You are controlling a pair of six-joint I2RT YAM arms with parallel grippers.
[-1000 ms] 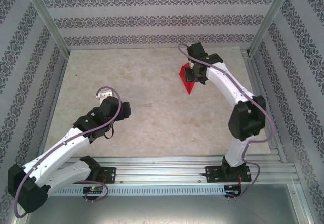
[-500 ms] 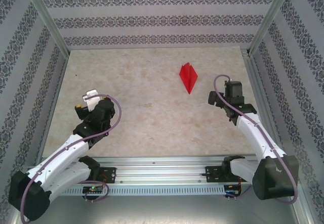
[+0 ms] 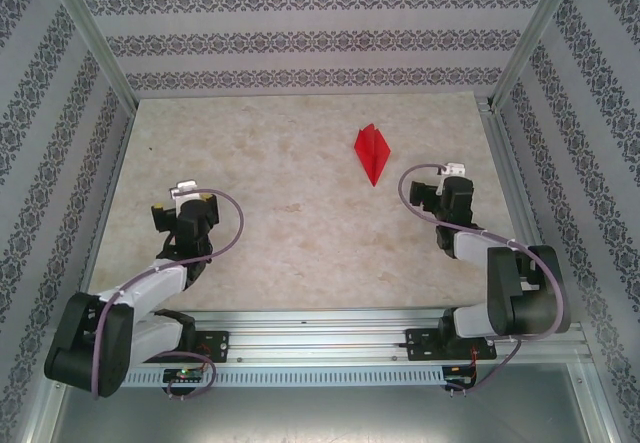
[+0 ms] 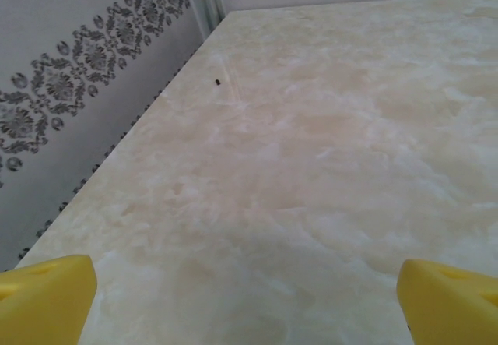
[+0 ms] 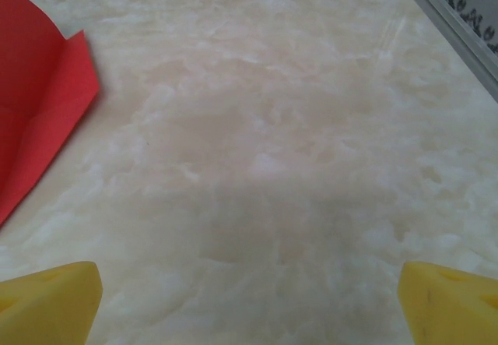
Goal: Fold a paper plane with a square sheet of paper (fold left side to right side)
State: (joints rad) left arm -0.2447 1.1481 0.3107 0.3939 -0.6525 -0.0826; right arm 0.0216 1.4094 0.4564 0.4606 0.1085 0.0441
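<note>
Right tool (image 5: 249,304) (gaping) sits right of paper plane (image 3: 372,153).

The paper plane (image 5: 35,103), bright red with a crease across it, lies flat on the pale marbled table (image 5: 296,127), well away from the metal rail (image 5: 459,26) along its right edge; the right gripper (image 5: 249,306) hangs clear of it, yellow fingertips (image 5: 47,302) spread wide with nothing between them.
</note>
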